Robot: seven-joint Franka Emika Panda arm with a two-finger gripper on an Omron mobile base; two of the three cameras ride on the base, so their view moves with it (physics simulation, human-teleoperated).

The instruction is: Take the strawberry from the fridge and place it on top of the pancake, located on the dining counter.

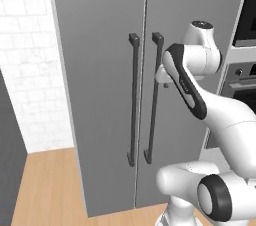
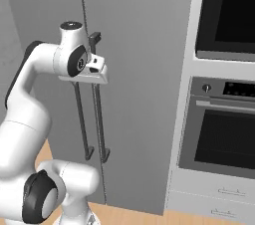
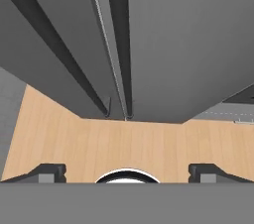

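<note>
Here, closed fridge (image 1: 100,70), hand (image 3: 127,172) spread wide, empty, just before its right door handle (image 1: 154,100)

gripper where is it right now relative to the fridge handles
The gripper hangs open in front of the closed fridge, at the upper part of the right door's handle, pointing down at the wooden floor.

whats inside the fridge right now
Cannot be seen: both grey doors of the fridge are shut, so shelves and contents are covered. Two dark bar handles meet at the seam, with the open gripper in front.
</note>
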